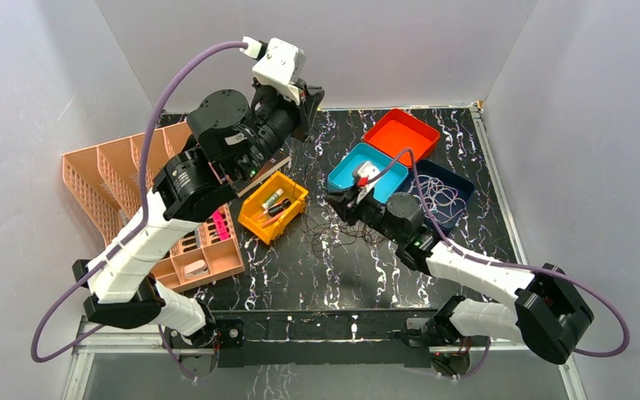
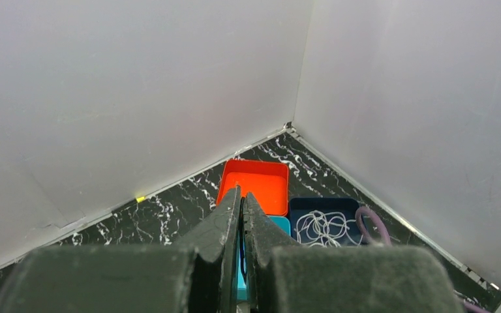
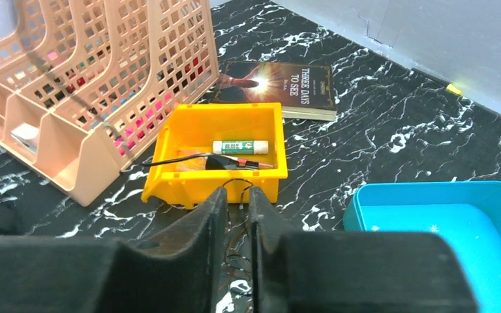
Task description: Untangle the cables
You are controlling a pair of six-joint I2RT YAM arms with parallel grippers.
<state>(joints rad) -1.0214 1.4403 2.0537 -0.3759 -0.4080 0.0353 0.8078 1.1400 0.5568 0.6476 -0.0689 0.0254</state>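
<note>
top view: the left arm is up high, with the left claw (image 1: 310, 102) in the air over the back of the surface (image 1: 300, 279). the right claw (image 1: 343, 205) is in the air near the middle, right over a messy scribble of dark cables (image 1: 346, 239). those lie on the surface between the yellow bin (image 1: 273, 208) and the teal tray (image 1: 342, 171). a bunch of pale cables (image 1: 443, 197) sits coiled in the dark blue tray (image 1: 469, 182), next to the orange tray (image 1: 400, 133).

left wrist view: the left claw's fingers are pressed flat together, pointing toward the far corner and the trays.

right wrist view: the right claw shows just a narrow slit between its fingers, and thin dark strands run through it at the tips. can't tell if it's actually pinching them. the yellow bin is straight ahead, with a book (image 3: 280, 81) and a pink rack (image 3: 91, 85) behind it.
</note>
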